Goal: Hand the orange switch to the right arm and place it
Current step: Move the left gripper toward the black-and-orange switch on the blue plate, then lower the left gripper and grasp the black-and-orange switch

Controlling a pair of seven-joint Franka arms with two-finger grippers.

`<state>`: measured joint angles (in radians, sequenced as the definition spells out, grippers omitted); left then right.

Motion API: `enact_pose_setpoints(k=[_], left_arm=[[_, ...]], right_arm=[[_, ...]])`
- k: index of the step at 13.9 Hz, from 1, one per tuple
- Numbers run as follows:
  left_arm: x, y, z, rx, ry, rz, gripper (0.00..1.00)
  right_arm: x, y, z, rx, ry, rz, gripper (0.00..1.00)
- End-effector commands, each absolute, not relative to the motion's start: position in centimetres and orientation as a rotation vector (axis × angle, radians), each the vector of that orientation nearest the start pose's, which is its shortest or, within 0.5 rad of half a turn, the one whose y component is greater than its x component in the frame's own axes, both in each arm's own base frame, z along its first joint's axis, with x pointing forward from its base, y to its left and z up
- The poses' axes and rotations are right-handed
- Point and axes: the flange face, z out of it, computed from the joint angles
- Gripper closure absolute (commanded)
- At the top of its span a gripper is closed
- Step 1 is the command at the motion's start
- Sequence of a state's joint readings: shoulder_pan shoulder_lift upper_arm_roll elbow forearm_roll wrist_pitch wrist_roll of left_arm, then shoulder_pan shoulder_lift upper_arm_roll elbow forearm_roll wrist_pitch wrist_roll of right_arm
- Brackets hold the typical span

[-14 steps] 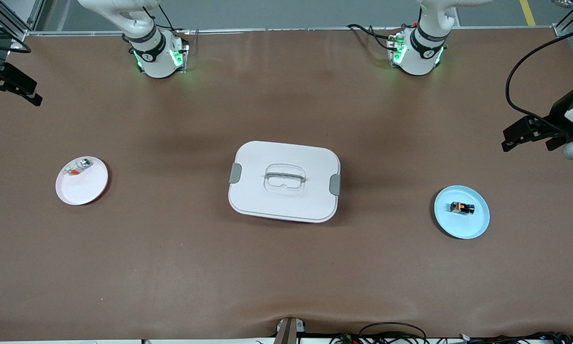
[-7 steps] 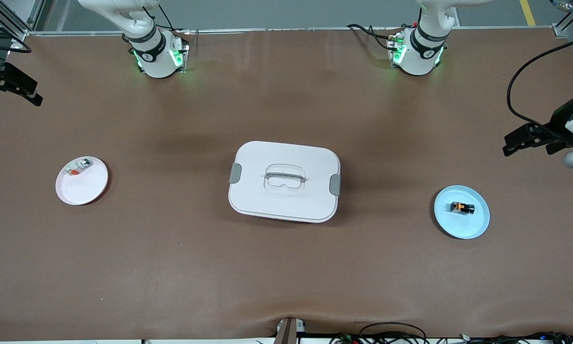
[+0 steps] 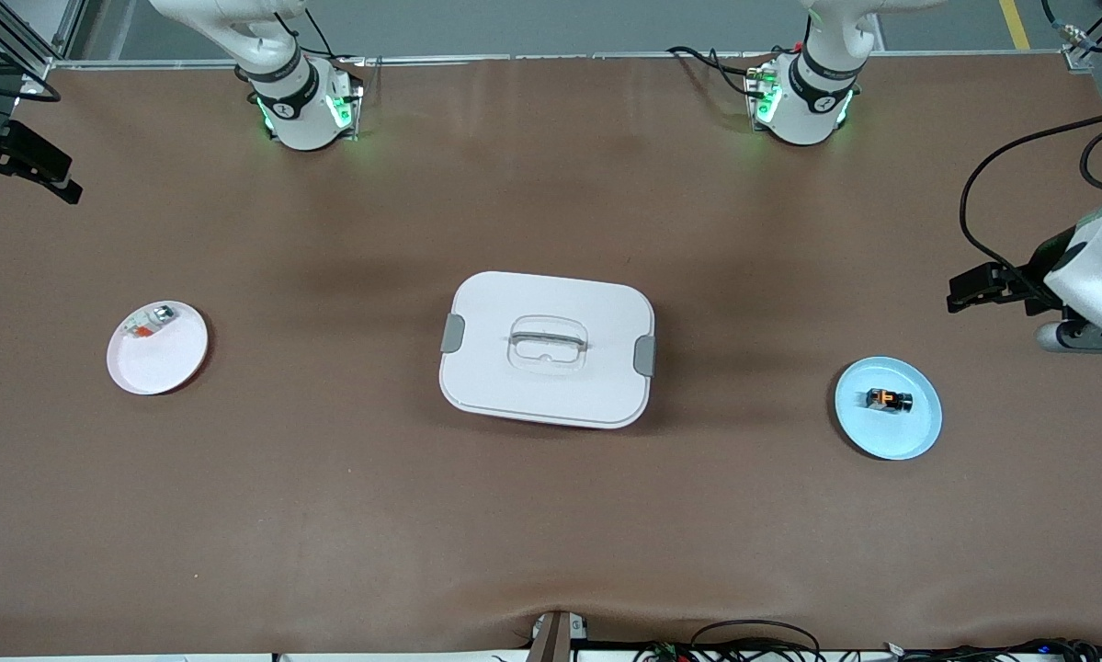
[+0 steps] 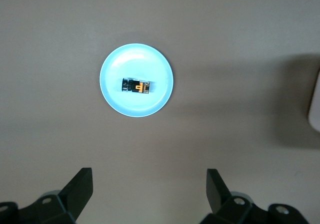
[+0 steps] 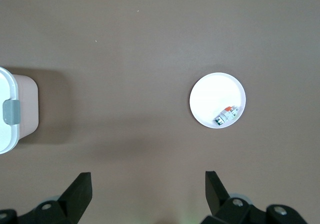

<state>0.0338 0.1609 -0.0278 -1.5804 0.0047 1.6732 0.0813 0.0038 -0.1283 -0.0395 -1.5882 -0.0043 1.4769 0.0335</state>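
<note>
Broadly, we see bare brown table (image 3: 330,515) around every item, with wide open stretches between them. Going across the front view from the right arm's end: the right gripper (image 3: 40,179) hangs at the table's edge, over bare surface; in its wrist view its fingers (image 5: 80,191) stand wide apart with nothing between them. Near that end sits a white plate (image 3: 157,348) carrying a small white-grey part (image 3: 151,322) with a red-orange bit, against the plate's rim. At the middle stands a white lidded box (image 3: 547,348) with grey clasps at both short ends and a handle on top, well apart from both plates. Toward the left arm's end lies a light blue plate (image 3: 889,407), and the orange switch (image 3: 888,399) rests on it, near its middle. We read the switch's long axis as running roughly along the table's length, orange face upward. The left gripper (image 3: 978,290) hovers over bare table beside the blue plate, at the table's edge; its fingers (image 4: 80,189) are spread wide and grasp nothing.
</note>
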Motion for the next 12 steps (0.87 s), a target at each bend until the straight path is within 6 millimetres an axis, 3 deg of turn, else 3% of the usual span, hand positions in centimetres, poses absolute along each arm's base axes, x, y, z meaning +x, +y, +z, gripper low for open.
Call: enact_pose_setpoints(k=[1, 9, 12], left_arm=[[59.7, 2.4, 50.1, -3.140, 0.236, 0.091, 0.00], [58.4, 4.2, 38.5, -3.093, 0.251, -0.035, 0.00], [58.9, 4.3, 33.7, -3.092, 0.267, -0.004, 0.00]], right_arm=[[49.6, -2.4, 67.9, -3.140, 0.111, -0.033, 0.00], [49.6, -2.0, 67.9, -3.141, 0.099, -0.034, 0.00], [49.6, -2.0, 67.9, -3.141, 0.099, -0.036, 0.00]])
